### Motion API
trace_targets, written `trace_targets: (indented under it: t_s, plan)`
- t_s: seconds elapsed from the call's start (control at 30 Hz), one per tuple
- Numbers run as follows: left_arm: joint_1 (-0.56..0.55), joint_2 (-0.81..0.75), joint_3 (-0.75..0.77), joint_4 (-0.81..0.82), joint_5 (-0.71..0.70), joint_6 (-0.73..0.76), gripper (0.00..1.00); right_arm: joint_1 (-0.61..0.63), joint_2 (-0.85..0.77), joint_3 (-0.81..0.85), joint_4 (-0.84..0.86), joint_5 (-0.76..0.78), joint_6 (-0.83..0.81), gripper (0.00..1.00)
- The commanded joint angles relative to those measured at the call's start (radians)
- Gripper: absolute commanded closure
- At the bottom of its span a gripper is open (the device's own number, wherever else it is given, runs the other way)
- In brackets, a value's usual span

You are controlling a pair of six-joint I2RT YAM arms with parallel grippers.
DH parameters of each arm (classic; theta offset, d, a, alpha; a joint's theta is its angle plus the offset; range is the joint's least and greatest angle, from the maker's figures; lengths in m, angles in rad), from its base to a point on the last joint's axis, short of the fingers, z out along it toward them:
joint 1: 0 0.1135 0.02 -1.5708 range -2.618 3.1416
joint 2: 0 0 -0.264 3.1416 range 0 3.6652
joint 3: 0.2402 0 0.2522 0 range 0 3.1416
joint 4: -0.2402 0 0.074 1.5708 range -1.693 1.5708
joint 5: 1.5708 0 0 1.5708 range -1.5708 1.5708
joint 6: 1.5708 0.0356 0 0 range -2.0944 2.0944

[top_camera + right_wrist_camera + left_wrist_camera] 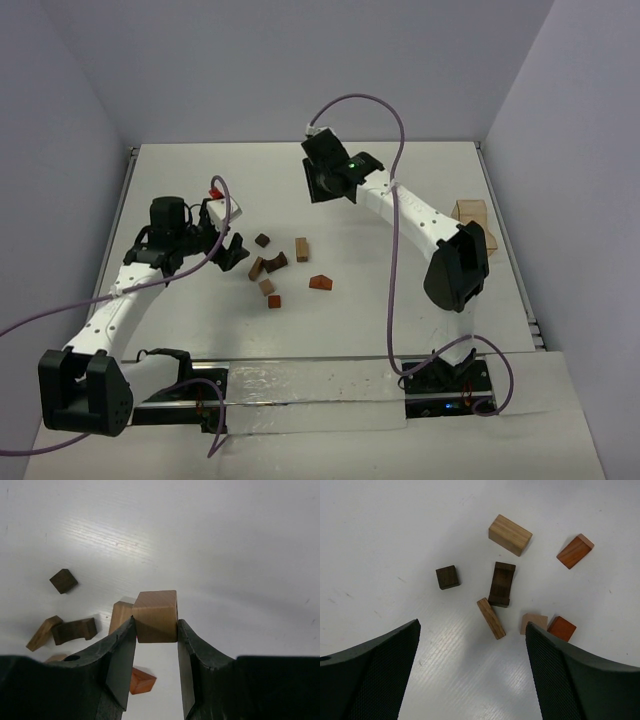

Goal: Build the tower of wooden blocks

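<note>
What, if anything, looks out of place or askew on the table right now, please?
Nothing looks damaged, but no tower stands: the small wooden blocks lie scattered on the table at mismatched angles, none stacked. The right gripper holds one tan cube between its fingers.

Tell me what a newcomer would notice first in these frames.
The right end effector clamps a tan cube between its fingers, over the middle of the table. Near it, small loose blocks lie scattered mid-table, none stacked. The left end effector hangs open just beside that scatter, holding nothing.
</note>
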Motion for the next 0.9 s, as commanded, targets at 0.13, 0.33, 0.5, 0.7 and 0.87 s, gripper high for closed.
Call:
trace_targets:
  t_s: [0.13,0.33,0.5,0.7,0.87]
  plan:
    - [0.038,-0.074,-0.056,0.122,-0.062,-0.087,0.02,0.115,0.066,-0.005,-0.066,0.097,0.265,1.0]
    - [0.047,-0.077,-0.067,0.141,-0.067,-0.111,0.01,0.145,0.138,0.062,-0.096,0.069,0.302,1.0]
    - [0.053,-0.062,-0.067,0.17,-0.058,-0.14,0.01,0.149,0.157,0.028,-0.094,0.027,0.324,1.0]
    - [0.054,-0.039,-0.058,0.197,-0.038,-0.178,0.01,0.148,0.184,0.04,-0.094,-0.017,0.323,1.0]
    - [0.054,-0.034,-0.063,0.185,-0.035,-0.174,0.01,0.133,0.204,0.047,-0.1,-0.049,0.334,1.0]
